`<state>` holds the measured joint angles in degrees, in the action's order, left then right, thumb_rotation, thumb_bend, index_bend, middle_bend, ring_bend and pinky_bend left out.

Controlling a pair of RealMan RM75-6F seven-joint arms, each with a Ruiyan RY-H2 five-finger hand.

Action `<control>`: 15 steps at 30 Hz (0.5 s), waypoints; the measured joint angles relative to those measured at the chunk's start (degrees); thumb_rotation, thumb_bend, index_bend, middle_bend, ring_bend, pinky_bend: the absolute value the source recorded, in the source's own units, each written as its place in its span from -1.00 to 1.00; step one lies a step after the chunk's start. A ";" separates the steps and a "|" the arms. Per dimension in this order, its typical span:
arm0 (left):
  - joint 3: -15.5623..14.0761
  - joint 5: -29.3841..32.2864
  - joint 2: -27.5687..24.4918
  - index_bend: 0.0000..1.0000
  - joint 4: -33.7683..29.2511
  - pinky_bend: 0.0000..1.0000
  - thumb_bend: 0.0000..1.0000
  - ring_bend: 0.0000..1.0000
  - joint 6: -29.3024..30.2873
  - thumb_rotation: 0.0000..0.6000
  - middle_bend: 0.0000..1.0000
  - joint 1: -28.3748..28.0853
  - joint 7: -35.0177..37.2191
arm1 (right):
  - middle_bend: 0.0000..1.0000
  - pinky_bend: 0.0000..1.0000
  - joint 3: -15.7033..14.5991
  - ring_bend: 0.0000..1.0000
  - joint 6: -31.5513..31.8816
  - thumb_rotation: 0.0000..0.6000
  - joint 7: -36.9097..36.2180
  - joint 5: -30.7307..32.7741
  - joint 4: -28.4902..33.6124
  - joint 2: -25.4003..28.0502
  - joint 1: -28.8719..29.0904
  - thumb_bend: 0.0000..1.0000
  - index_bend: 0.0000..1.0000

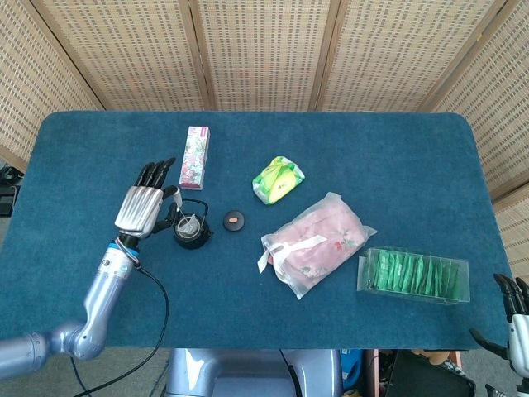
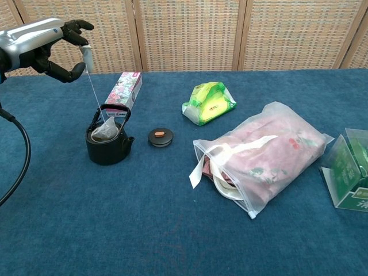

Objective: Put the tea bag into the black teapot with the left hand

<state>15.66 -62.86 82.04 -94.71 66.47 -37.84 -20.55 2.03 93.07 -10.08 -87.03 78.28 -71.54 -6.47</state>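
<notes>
The black teapot [image 2: 108,144] [image 1: 190,231] stands open at the left of the table, its handle upright. My left hand [image 2: 43,46] [image 1: 145,208] hovers above and to the left of it, pinching the tea bag's paper tag [image 2: 87,56]. The string runs down from the tag to the tea bag [image 2: 104,132], which sits low in the pot's mouth. The pot's lid [image 2: 160,137] [image 1: 235,220] lies on the cloth just right of the pot. Only part of my right hand [image 1: 512,318] shows, at the bottom right corner of the head view, holding nothing.
A pink floral box [image 2: 123,91] lies right behind the teapot. A green packet [image 2: 209,102] sits mid-table, a clear bag of pink cloth [image 2: 256,155] to the right, and a clear box of green sachets [image 1: 413,275] near the right edge.
</notes>
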 measured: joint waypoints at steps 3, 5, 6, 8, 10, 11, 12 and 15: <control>-0.73 0.02 -0.23 0.26 -0.08 -1.00 0.18 -1.00 -0.01 1.00 -1.00 0.34 0.06 | -0.61 -0.69 -0.01 -0.84 -0.06 1.00 0.14 -0.09 0.11 0.03 0.05 -0.98 -0.76; -1.39 0.01 -0.43 0.26 -0.19 -1.00 0.18 -1.00 -0.07 1.00 -1.00 0.63 0.05 | -0.61 -0.69 -0.01 -0.84 -0.01 1.00 0.22 -0.13 0.21 0.05 0.04 -0.98 -0.76; -1.68 -0.03 -0.50 0.26 -0.24 -1.00 0.18 -1.00 -0.09 1.00 -1.00 0.77 0.04 | -0.61 -0.69 -0.01 -0.84 0.01 1.00 0.25 -0.13 0.22 0.07 0.02 -0.98 -0.76; -2.25 -0.28 -0.64 0.26 -0.35 -1.00 0.18 -1.00 -0.03 1.00 -1.00 1.09 0.04 | -0.61 -0.69 -0.01 -0.84 0.06 1.00 0.31 -0.10 0.24 0.08 -0.02 -0.98 -0.76; -2.74 -0.64 -0.71 0.26 -0.42 -1.00 0.18 -1.00 0.19 1.00 -1.00 1.40 0.03 | -0.61 -0.69 -0.01 -0.84 0.10 1.00 0.33 -0.09 0.29 0.11 -0.06 -0.98 -0.76; -3.01 -0.88 -0.73 0.26 -0.44 -1.00 0.18 -1.00 0.38 1.00 -1.00 1.57 0.01 | -0.61 -0.69 -0.01 -0.84 0.14 1.00 0.36 -0.11 0.34 0.12 -0.08 -0.98 -0.76; -3.38 -1.16 -0.75 0.26 -0.45 -1.00 0.18 -1.00 0.59 1.00 -1.00 1.79 -0.05 | -0.61 -0.69 -0.02 -0.84 0.19 1.00 0.38 -0.12 0.39 0.14 -0.12 -0.98 -0.76; -5.03 -2.65 -0.79 0.26 -0.56 -1.00 0.18 -1.00 2.03 1.00 -1.00 2.98 -0.42 | -0.61 -0.69 -0.04 -0.84 0.36 1.00 0.42 -0.18 0.43 0.18 -0.22 -0.98 -0.76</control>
<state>10.63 -65.51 81.25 -95.27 68.50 -34.86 -20.97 2.00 93.43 -9.66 -87.21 78.71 -71.36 -6.69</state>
